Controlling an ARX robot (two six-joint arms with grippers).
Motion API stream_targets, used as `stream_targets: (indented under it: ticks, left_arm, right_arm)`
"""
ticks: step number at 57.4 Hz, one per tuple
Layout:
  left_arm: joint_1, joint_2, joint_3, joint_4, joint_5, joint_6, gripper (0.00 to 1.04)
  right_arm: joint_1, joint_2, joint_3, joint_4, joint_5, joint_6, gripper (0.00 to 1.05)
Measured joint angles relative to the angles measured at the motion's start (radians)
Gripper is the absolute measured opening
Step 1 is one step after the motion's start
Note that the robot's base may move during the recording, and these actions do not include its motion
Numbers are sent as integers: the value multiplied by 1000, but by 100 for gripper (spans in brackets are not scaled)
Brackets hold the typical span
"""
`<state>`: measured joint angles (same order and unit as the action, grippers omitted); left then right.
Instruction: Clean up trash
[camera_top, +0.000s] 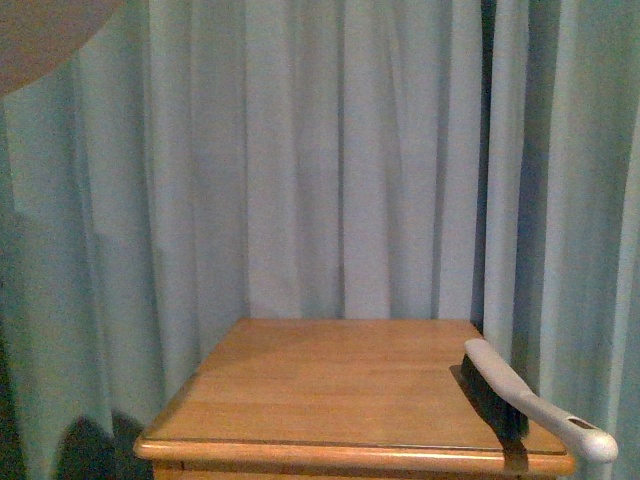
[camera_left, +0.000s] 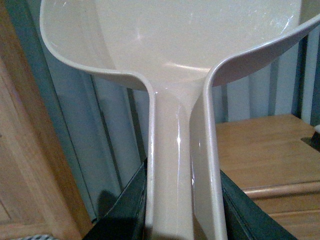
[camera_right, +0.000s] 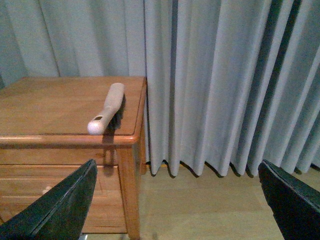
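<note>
My left gripper (camera_left: 181, 215) is shut on the handle of the pale pink dustpan (camera_left: 175, 45), whose wide scoop fills the upper part of the left wrist view; a corner of the scoop shows at the top left of the front view (camera_top: 40, 35). The scoop looks empty. My right gripper (camera_right: 177, 200) is open and empty, above the wooden floor beside the table. A hand brush (camera_top: 530, 400) with a pale handle and dark bristles lies on the table's right edge, handle over the front corner; it also shows in the right wrist view (camera_right: 107, 110). No trash wad is in view.
The wooden table (camera_top: 330, 385) stands in front of pale blue-grey curtains (camera_top: 350, 150) that hang to the floor. A table leg (camera_right: 129, 190) stands close beside my right gripper. A wooden panel (camera_left: 25, 165) is beside the dustpan handle.
</note>
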<state>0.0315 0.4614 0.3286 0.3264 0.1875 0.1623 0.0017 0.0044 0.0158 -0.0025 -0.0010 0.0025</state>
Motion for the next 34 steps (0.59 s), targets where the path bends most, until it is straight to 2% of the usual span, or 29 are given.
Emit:
stream_targets:
  ticks: [9, 16, 18, 20, 21, 23, 26, 30, 34]
  left_arm:
    - [113, -97, -35, -33, 111, -50, 28]
    - [193, -144, -58, -53, 153, -78, 28]
    - [197, -147, -62, -58, 153, -82, 28]
    - [198, -148, -65, -59, 153, -82, 28]
    - [199, -148, -66, -59, 154, -82, 28]
    - [199, -148, -67, -60, 153, -84, 28]
    - [199, -148, -67, -60, 155, -84, 28]
    - [199, -149, -67, -60, 154, -85, 28]
    - [199, -149, -67, -60, 154, -86, 28]
  right_arm:
    - [0, 0, 0, 0, 0, 0, 97]
    - [0, 0, 0, 0, 0, 0, 97]
    - [32, 19, -3, 46, 117, -44, 97]
    - [100, 63, -2, 144, 314, -95, 97]
    - [116, 76, -2, 161, 336, -101, 97]
    - [164, 125, 0, 182, 498, -129, 97]
    - [185, 193, 5, 174, 607, -132, 97]
    - [177, 297, 28, 170, 609, -113, 97]
    - [147, 432, 89, 178, 517, -71, 97]
